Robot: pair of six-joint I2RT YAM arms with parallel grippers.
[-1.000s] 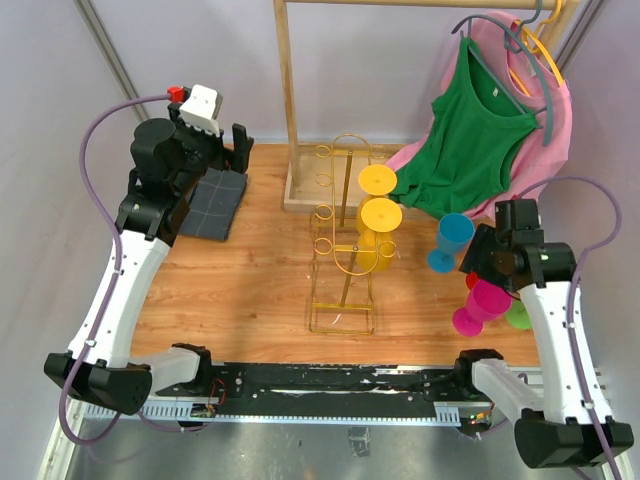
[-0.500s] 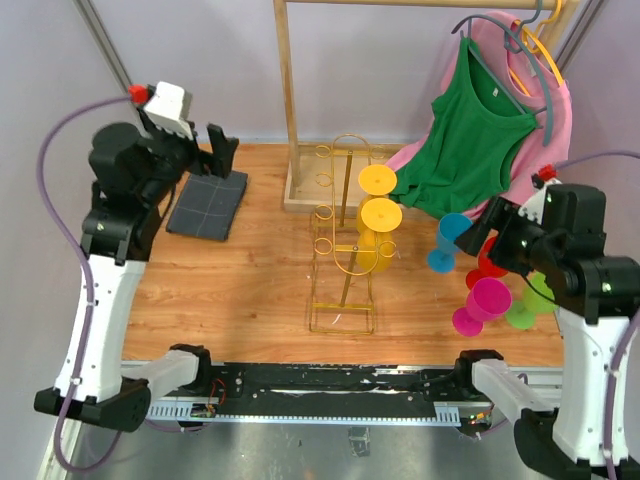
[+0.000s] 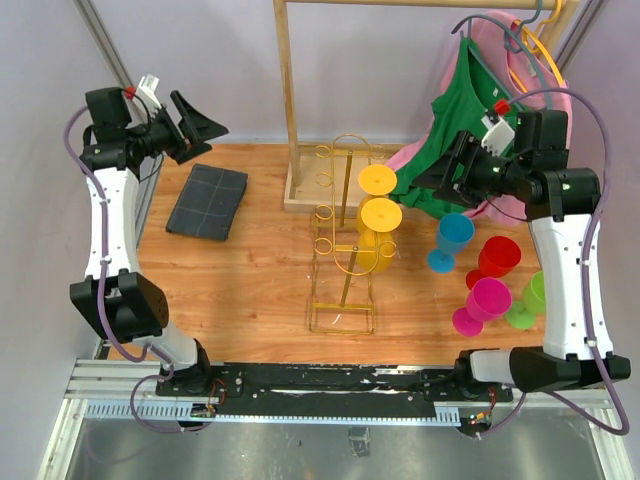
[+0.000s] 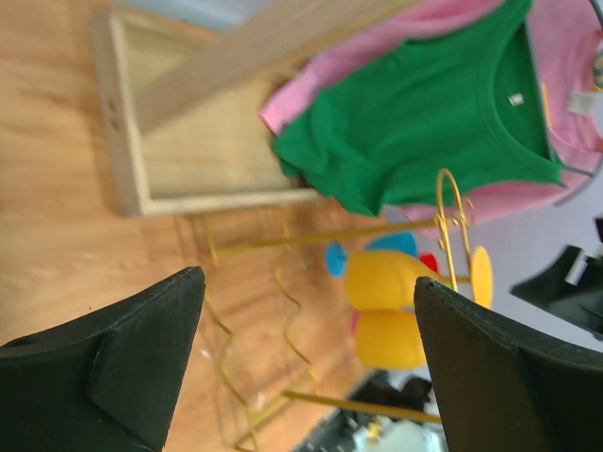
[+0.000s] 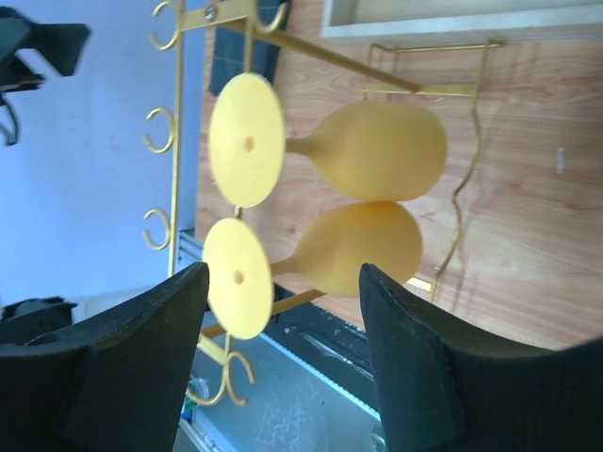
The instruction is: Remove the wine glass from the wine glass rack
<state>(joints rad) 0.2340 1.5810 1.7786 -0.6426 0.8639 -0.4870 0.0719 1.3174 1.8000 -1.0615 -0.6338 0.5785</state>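
The gold wire wine glass rack (image 3: 343, 262) stands mid-table. Two yellow wine glasses hang upside down on its right side, the far one (image 3: 377, 180) and the near one (image 3: 380, 215). My left gripper (image 3: 205, 127) is open and empty, high at the back left, pointing toward the rack. Its view shows the yellow glasses (image 4: 396, 280) far off between the fingers (image 4: 122, 367). My right gripper (image 3: 437, 181) is open and empty, just right of the glasses. Its view frames both glasses (image 5: 377, 151) and the rack's hooks (image 5: 177, 141) between the fingers (image 5: 429, 367).
A tall wooden clothes rail (image 3: 288, 100) with a box base (image 3: 297, 192) stands behind the rack. Green (image 3: 470, 140) and pink garments hang at the back right. Blue (image 3: 450, 238), red (image 3: 498, 258), magenta (image 3: 482, 303) and green (image 3: 532, 298) glasses stand at the right. A dark cloth (image 3: 207, 200) lies back left.
The right arm has risen from low over the table. The left gripper sank a little at the back left; the right gripper lifted and moved left toward the yellow glasses.
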